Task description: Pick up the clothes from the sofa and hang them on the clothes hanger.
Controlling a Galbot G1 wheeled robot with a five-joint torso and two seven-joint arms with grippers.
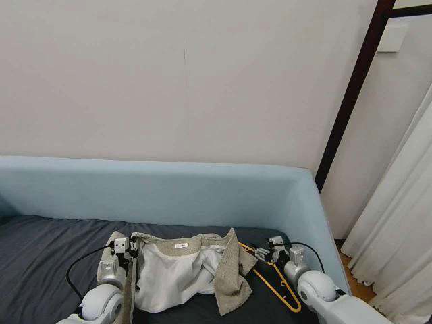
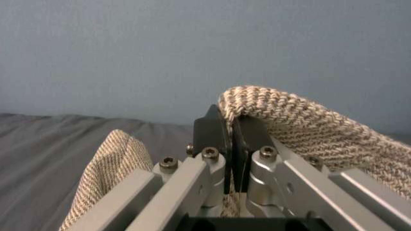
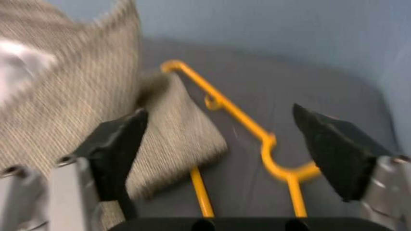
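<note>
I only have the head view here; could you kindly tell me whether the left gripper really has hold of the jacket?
Observer: Yes. In the left wrist view the left gripper is shut, its black pads pinching the knitted edge of the jacket.
Operator: Thank you. Does the right gripper hold the hanger?
Observer: No. The right wrist view shows the right gripper open, the yellow hanger lying on the sofa between its spread fingers.
</note>
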